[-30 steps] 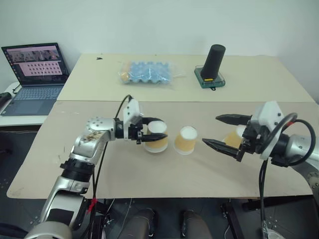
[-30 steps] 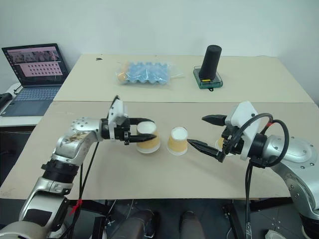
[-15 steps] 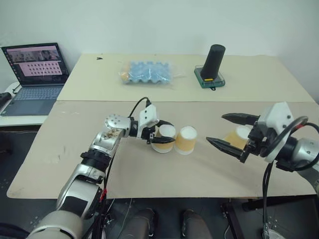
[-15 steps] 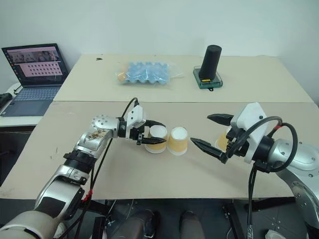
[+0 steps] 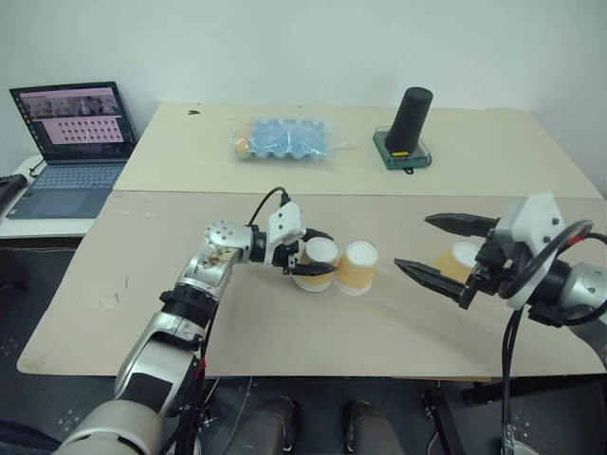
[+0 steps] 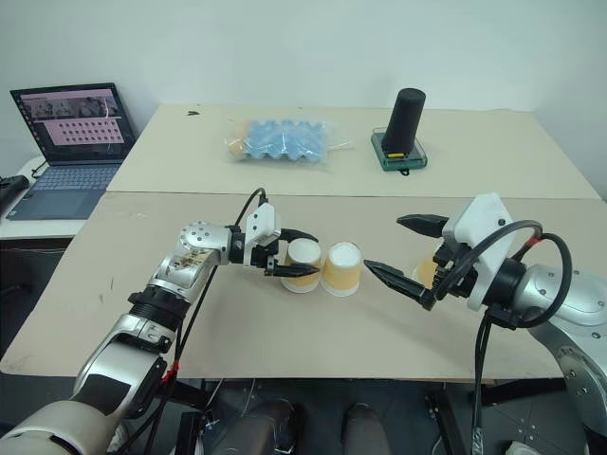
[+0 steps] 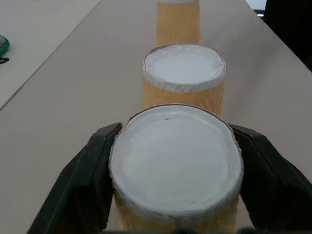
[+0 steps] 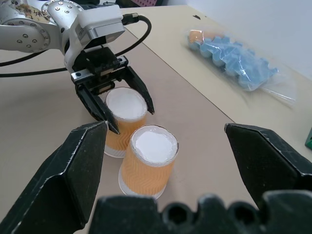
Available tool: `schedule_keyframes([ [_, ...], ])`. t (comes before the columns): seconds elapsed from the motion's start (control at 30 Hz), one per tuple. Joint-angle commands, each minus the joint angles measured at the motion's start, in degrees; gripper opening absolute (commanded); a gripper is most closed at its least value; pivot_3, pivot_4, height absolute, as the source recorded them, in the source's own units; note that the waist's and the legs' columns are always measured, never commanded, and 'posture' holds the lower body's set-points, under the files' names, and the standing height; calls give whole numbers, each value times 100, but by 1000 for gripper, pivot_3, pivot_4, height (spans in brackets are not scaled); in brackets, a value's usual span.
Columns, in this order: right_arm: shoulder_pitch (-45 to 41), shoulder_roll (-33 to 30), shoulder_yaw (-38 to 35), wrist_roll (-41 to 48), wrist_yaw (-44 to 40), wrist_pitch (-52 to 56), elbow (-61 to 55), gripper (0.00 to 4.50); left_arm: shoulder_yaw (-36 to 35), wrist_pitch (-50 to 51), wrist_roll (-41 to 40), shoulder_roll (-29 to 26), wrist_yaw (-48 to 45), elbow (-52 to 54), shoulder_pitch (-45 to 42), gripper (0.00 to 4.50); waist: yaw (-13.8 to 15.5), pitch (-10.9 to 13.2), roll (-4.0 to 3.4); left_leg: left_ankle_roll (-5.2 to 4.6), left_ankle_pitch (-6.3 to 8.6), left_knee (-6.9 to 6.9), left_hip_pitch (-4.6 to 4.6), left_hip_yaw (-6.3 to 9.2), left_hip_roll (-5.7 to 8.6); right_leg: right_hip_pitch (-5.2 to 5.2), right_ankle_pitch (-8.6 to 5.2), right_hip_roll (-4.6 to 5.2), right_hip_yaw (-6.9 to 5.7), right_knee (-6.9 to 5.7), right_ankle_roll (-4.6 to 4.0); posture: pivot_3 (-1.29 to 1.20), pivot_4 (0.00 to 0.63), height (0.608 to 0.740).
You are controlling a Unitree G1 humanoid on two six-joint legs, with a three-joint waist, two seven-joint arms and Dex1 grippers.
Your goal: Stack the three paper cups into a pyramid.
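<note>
Three orange-tan paper cups stand upside down in a row on the near table. The left cup (image 5: 318,263) sits right against the middle cup (image 5: 357,267). My left gripper (image 5: 325,253) reaches in from the left, open, with its black fingers (image 7: 83,180) flanking the left cup's sides. The third cup (image 5: 457,258) stands further right, partly hidden behind my right gripper (image 5: 413,242). That gripper hovers wide open and holds nothing, pointing toward the two cups.
On the far table lie a bagged blue egg tray (image 5: 285,139) and a tall black cylinder (image 5: 413,116) on a green base (image 5: 402,153). A laptop (image 5: 71,142) sits on a side desk at the left. The near table's front edge (image 5: 285,370) is close.
My left gripper carried the left cup rightward, set it beside the middle cup, and kept its fingers around it. The right gripper stayed where it was, open.
</note>
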State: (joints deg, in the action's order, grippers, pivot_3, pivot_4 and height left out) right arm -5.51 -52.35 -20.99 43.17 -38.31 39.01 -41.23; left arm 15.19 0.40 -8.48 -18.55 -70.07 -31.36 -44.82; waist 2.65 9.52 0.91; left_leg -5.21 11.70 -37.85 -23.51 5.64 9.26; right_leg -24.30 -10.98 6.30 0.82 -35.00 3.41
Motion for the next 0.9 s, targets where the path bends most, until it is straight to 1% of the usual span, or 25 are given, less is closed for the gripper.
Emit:
schedule_keyframes([
  [0.03,-48,-49,-169,47,-6,-45,-116,4500,1,10,82,47,37,15,-33,4439,-20,0,0,0,0,0,-10,0,0,-3,0,-2,0,-1,0,0,150,740],
  [0.2,-80,-38,-118,26,-33,-66,-58,4500,-119,76,47,42,77,32,-90,4439,-23,0,0,3,-2,0,-17,1,-3,-9,1,-2,1,-2,-2,0,150,740],
  [0.4,-148,-33,-57,-1,-79,-90,21,4500,-285,292,-51,-67,150,395,-17,4439,-37,0,0,2,-1,0,-20,1,-3,-11,1,-7,0,-1,-1,0,150,740],
  [0.6,-205,-15,12,-38,-139,-140,87,4500,-286,473,-73,-124,183,741,128,4439,-38,0,0,3,-2,-1,-24,1,-3,-17,1,-8,1,-2,-2,0,150,740],
  [0.9,-230,-15,-1,-30,-186,-140,107,4500,-396,758,-209,-175,195,1046,-45,4439,-38,0,0,3,-2,0,-24,1,-3,-17,1,-11,1,-3,-2,0,150,740],
])
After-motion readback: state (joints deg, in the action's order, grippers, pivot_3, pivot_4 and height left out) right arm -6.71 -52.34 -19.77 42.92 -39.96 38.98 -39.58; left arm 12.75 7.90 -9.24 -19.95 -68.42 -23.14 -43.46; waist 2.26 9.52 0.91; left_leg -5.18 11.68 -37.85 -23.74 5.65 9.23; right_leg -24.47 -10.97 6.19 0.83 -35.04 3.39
